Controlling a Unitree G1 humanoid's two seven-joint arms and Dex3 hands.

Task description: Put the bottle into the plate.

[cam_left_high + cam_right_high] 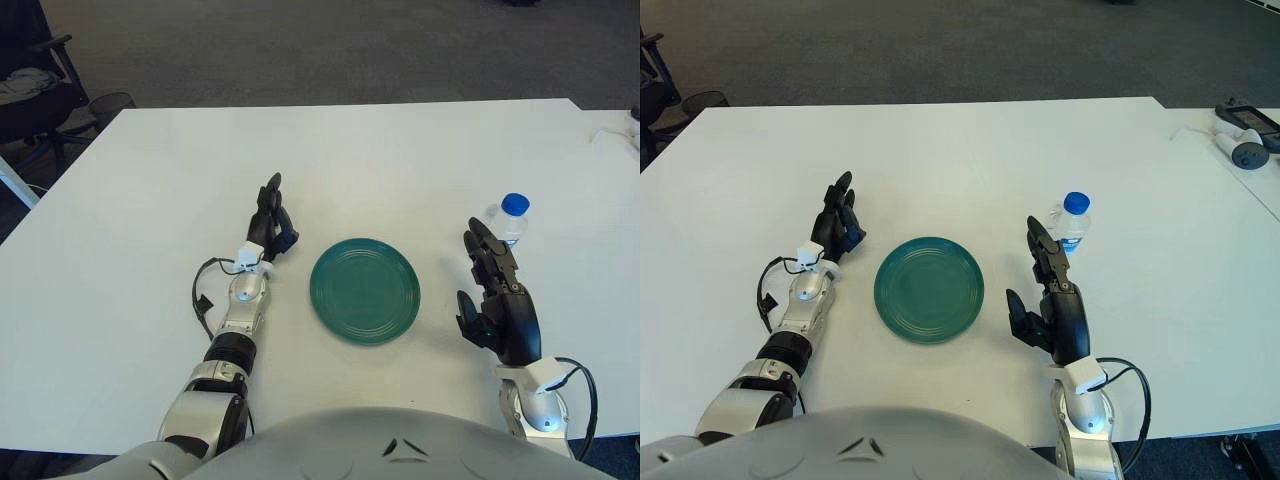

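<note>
The right hand (497, 300) shows over the table (150, 200) toward its near right corner, fingers extended and spread, grasping nothing. The step in hand appears to be the reach for the bottle (510, 222). To do it well, first move the hand right, around the bottle, with the fingers kept apart, so that the thumb passes on one side of the bottle body and the two fingers on the other; close only once the body sits between them, and grip below the blue cap, as the clear, narrow bottle is likely to tip if struck high. The bottle stands upright just beyond the fingertips, slightly toward the right edge, and is not enclosed by the hand; whether a fingertip touches it cannot be determined. The green plate (365, 290) lies near the hand, on its left, toward the near edge. The left hand (270, 225) shows left of the plate, fingers extended, holding nothing.
</note>
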